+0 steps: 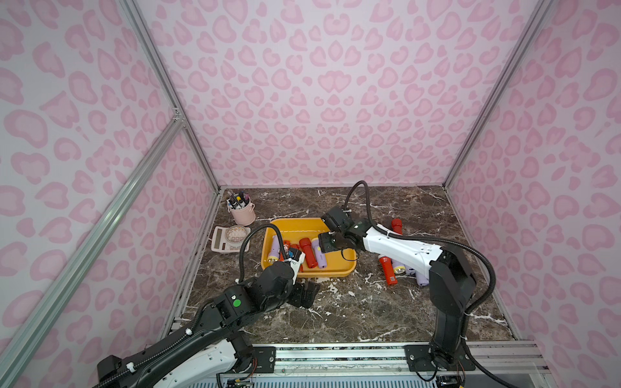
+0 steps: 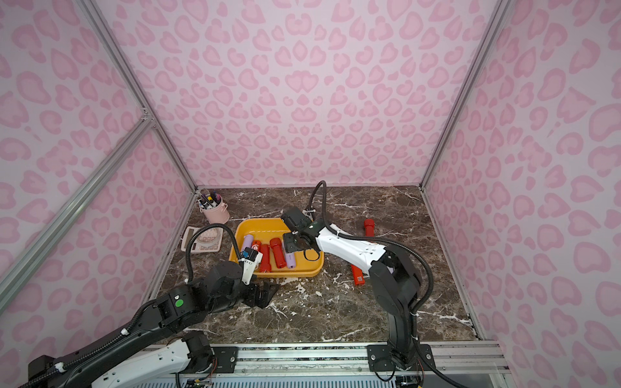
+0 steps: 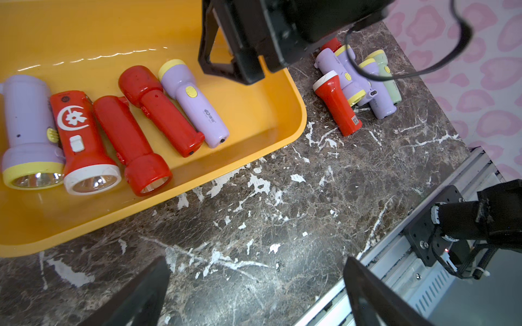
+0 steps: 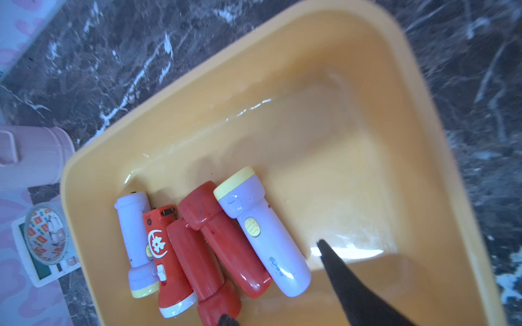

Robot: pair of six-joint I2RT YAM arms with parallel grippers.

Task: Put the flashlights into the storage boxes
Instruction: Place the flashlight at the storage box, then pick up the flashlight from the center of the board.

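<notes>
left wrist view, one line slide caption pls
Five flashlights lie in the yellow tray; a cluster of others waits on the marble tabletop.

Probably a lab booth: printed walls [image 1: 336, 100], aluminium frame rails [image 1: 100, 231].

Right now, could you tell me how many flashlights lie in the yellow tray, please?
5, in a row in the yellow tray: lilac, flower-marked red, plain red, second plain red, second lilac.
</notes>
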